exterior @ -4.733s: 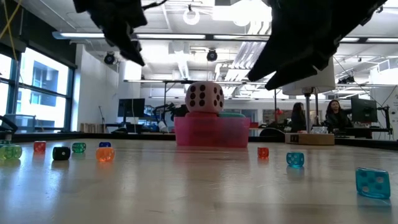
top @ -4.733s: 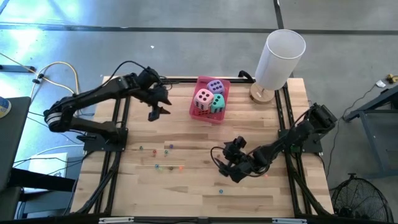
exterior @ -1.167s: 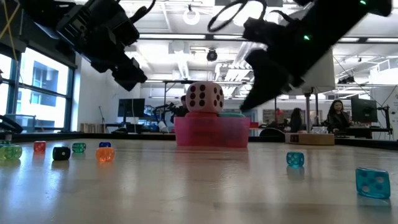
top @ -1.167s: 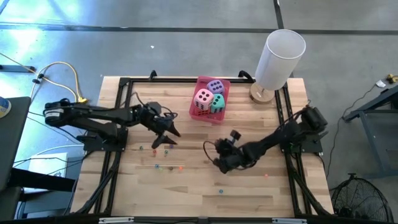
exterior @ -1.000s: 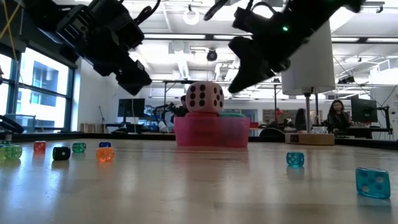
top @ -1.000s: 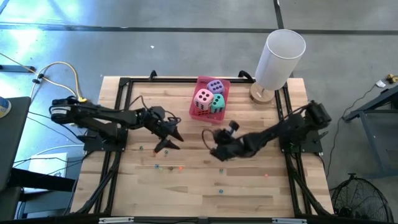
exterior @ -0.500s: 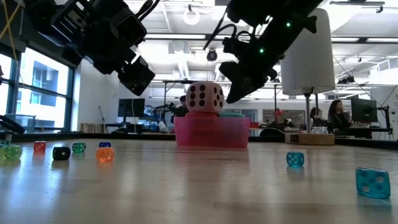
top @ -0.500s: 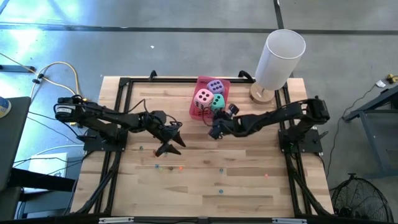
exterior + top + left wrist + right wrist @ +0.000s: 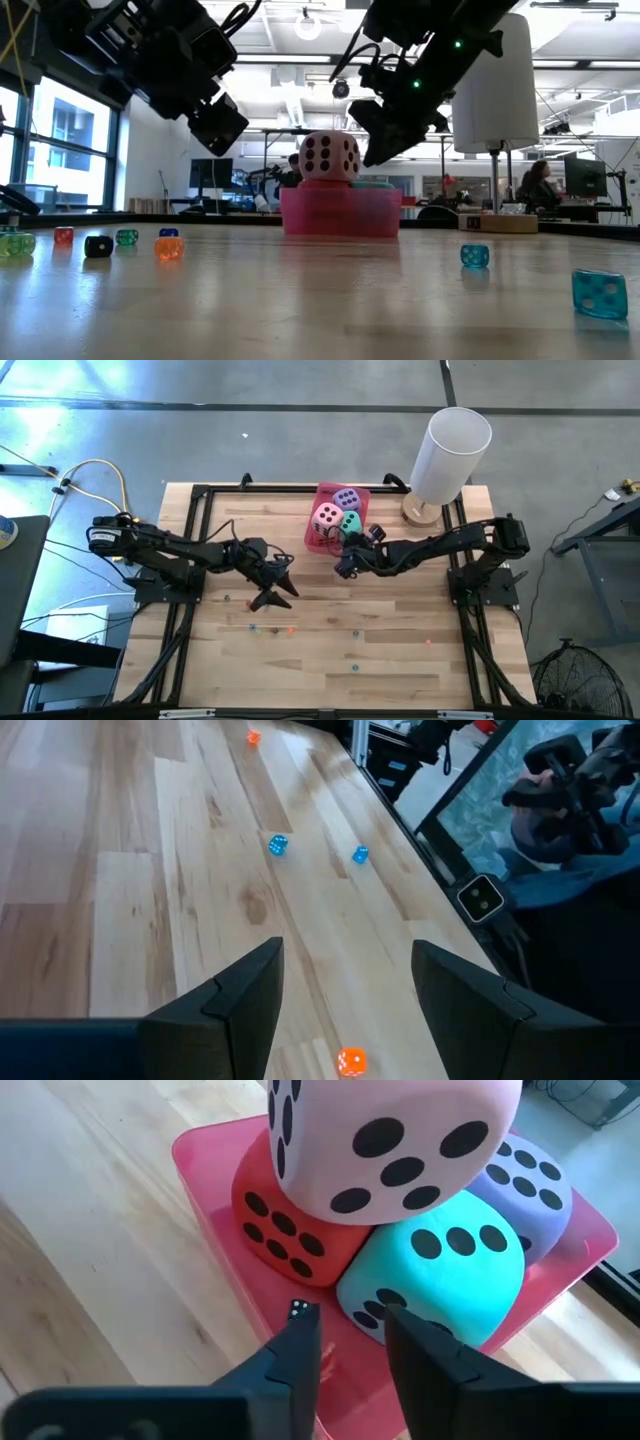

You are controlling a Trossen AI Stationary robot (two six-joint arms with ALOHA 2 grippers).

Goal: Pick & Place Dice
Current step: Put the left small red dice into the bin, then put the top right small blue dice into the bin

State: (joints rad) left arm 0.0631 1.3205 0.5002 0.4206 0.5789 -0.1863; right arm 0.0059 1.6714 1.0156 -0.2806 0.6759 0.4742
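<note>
Pink (image 9: 327, 517), purple (image 9: 347, 499) and teal (image 9: 351, 523) dice fill a pink tray (image 9: 312, 544) at the far middle. The pink die (image 9: 390, 1140) rests on the red (image 9: 290, 1230) and teal (image 9: 440, 1265) ones. My right gripper (image 9: 341, 566) hangs just over the tray's near wall (image 9: 215, 1210). Its fingers stand a little apart with a tiny red cube dropping between them. A tiny dark cube with pale pips (image 9: 300, 1311) shows beyond one fingertip. My left gripper (image 9: 277, 584) hovers open above the table left of the tray, over a tiny orange cube (image 9: 350, 1061). The tiny dark cube lies in the tray below my right gripper.
Tiny coloured cubes lie scattered over the wood: a cluster at the left (image 9: 168, 247), blue ones nearer the right (image 9: 600, 292) (image 9: 278, 844). A tall white cylinder on a wooden base (image 9: 450, 455) stands at the far right corner. People sit in the room beyond (image 9: 540, 185).
My right gripper has swung from the table's middle toward the far edge, ending at the tray's near wall. My left gripper has moved toward the near edge and come down. The dice in the tray have kept still.
</note>
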